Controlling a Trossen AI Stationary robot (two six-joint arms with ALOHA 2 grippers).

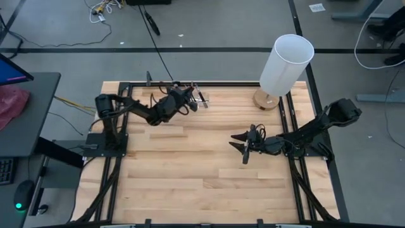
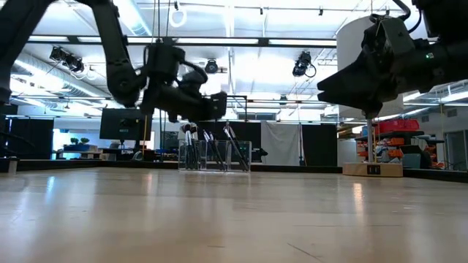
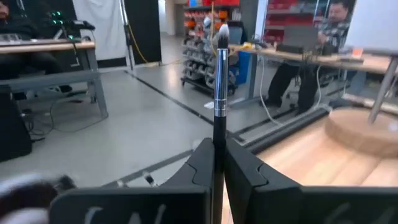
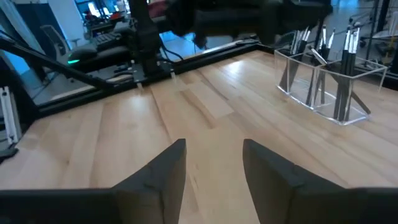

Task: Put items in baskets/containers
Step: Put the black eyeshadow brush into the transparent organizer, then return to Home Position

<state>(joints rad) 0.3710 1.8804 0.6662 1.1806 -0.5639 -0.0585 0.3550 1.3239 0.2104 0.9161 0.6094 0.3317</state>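
Holding my right gripper point(image 1: 243, 147) empty with its fingers spread, well above the bare middle of the light wooden slatted table point(image 1: 190, 183), I keep it clear while the other arm works. Farther back and to the left, my left gripper point(image 1: 188, 99) is clamped on a slim makeup brush with a dark handle, silver ferrule and pale tuft point(image 3: 219, 81), standing upright between the fingers. The clear plastic organiser box point(image 2: 215, 155), already bristling with brushes, sits at the far edge just beside that gripper; I should hover squarely above a compartment, keep the handle vertical, descend gently, then release.
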